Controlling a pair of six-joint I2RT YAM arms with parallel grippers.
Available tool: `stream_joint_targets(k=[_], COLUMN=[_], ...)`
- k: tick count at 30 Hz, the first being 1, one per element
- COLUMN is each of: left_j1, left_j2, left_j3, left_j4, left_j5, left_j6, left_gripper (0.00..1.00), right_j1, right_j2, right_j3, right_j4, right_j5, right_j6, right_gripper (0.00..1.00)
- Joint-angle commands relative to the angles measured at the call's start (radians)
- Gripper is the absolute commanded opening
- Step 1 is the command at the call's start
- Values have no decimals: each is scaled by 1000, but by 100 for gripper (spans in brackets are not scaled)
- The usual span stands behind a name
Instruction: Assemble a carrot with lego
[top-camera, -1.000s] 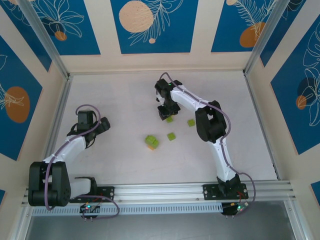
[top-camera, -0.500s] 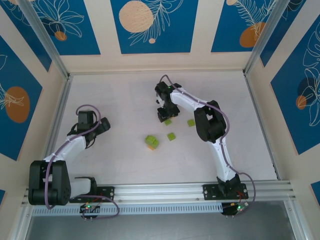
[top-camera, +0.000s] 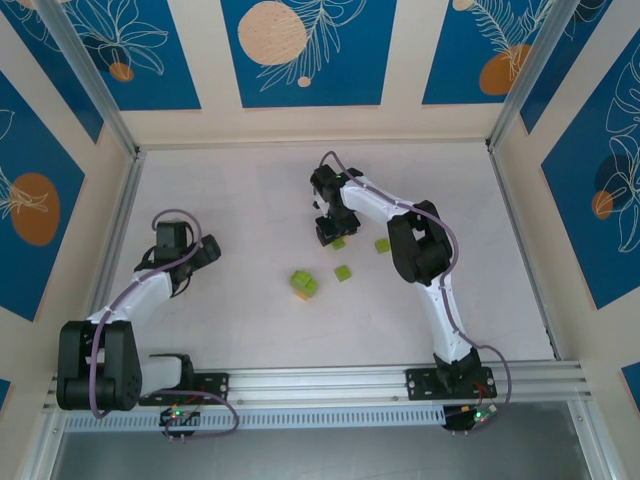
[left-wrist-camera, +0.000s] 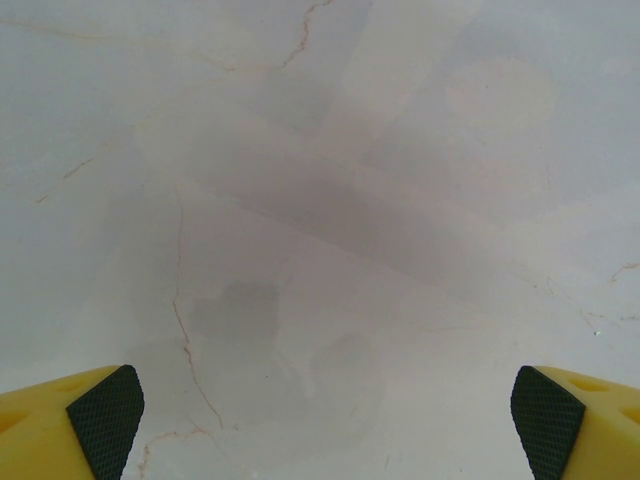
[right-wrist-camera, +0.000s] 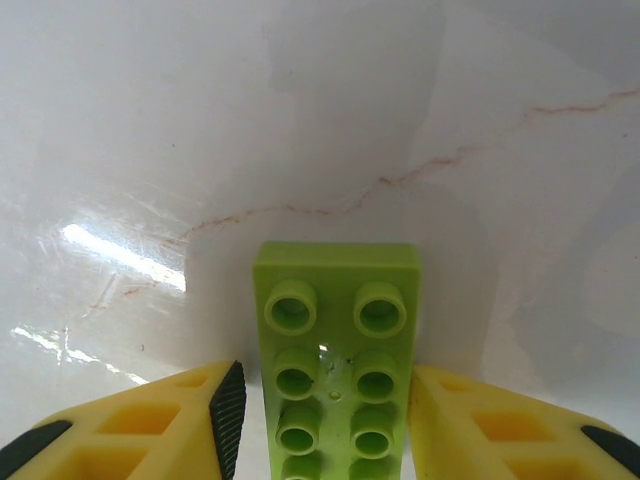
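Lime-green lego brick (right-wrist-camera: 335, 360) lies flat on the table (top-camera: 230, 200) between the slightly parted, unclamped right gripper (right-wrist-camera: 325, 395) fingers. The left gripper (left-wrist-camera: 325, 410) gapes wide. The carrot (top-camera: 304, 285) sits mid-table.

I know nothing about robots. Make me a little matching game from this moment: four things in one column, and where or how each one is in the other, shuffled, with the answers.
Things:
1. left gripper
2. long green brick
3. orange brick
4. rightmost green brick

Places or states:
A. stuck to a clump of green bricks
B. lying loose, alone on the table
C. wide open over bare table
D. between the fingers of the right gripper

Pairs: 1-C, 2-D, 3-A, 4-B
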Motion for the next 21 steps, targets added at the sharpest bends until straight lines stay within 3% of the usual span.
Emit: stream_joint_targets(k=[1,11,21], left_j1=[17,18,18], left_j2=[2,-1,-2], left_j3=[3,2,0], left_j4=[8,8,8], left_j5=[3,1,0], left_j6=[-11,-11,-11], left_gripper=[97,97,97], right_j1=[-3,1,12], right_j2=[14,24,-93], right_j3=[33,46,15], right_j4=[-14,-25,-67], right_j5=[4,6,2], right_j6=[-12,-18,-31], right_gripper=[47,36,34])
